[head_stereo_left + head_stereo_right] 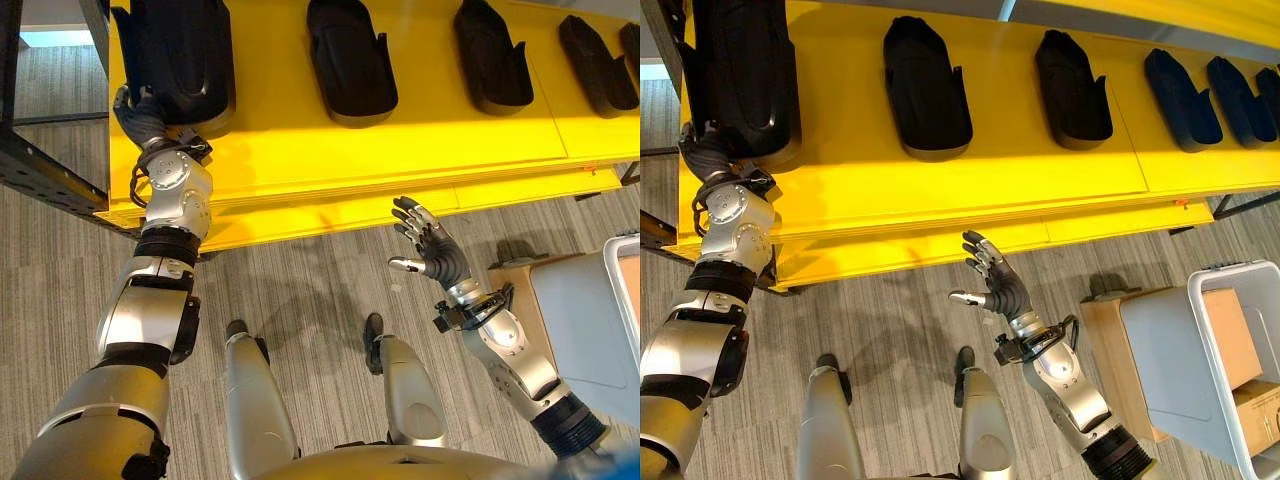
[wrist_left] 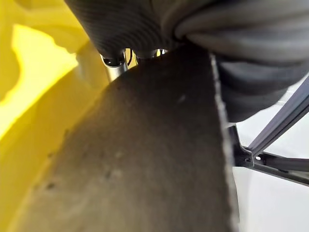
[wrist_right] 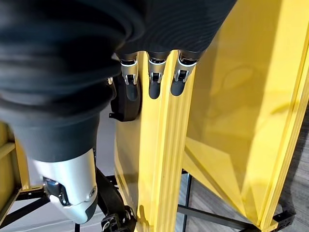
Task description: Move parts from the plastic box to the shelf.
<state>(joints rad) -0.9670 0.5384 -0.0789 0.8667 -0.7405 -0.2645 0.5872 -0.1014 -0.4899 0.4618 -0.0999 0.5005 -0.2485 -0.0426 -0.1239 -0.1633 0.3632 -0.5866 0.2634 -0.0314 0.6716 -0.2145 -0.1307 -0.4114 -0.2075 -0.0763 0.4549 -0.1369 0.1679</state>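
Note:
A large black moulded part (image 1: 185, 55) lies at the far left end of the yellow shelf (image 1: 400, 150). My left hand (image 1: 145, 115) reaches in at this part's near edge, partly under it. The left wrist view has the part's dark underside (image 2: 145, 159) very close, with yellow shelf beside it. My right hand (image 1: 1000, 285) hangs open in the air over the floor, just in front of the shelf's front edge, holding nothing. In the right wrist view its straight fingers (image 3: 154, 82) point at the shelf edge (image 3: 159, 159). The grey plastic box (image 1: 1200, 370) stands at the right.
Several more black parts (image 1: 350, 60) (image 1: 492, 55) (image 1: 597, 65) lie in a row along the shelf. The plastic box rests against a brown stand (image 1: 1110, 320) and holds cardboard boxes (image 1: 1230, 335). A dark metal frame (image 1: 40, 170) stands left of the shelf.

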